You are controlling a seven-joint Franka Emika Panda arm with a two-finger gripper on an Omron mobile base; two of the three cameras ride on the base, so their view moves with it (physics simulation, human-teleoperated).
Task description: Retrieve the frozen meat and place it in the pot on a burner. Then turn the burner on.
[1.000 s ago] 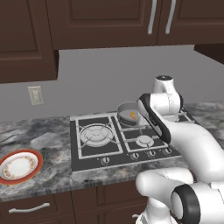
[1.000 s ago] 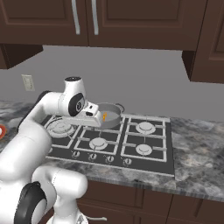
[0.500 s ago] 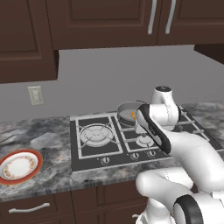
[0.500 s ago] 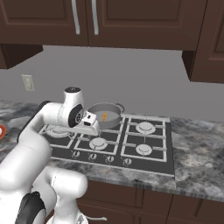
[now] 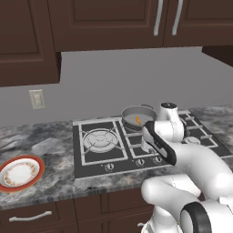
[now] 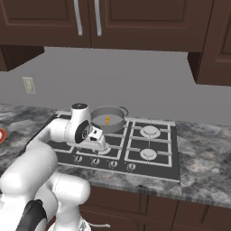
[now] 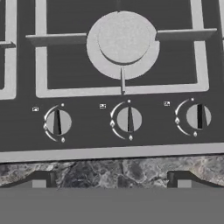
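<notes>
The frozen meat (image 6: 108, 120) already lies in the pot (image 5: 137, 118), which sits on the rear burner (image 6: 109, 130), beyond the jaws. The gripper (image 7: 111, 180) hangs released and empty over the front edge of the cooktop (image 5: 90, 158), above the grey tabletop (image 7: 109, 171). Three control knobs line up just ahead of the jaws; the middle knob (image 7: 128, 119) lies straight ahead between the fingertips, its pointer running directly away from them. Which knob feeds the pot's burner I cannot tell.

No readable text; small white marks above cooktop knobs (image 7: 129, 119) too blurred.
</notes>
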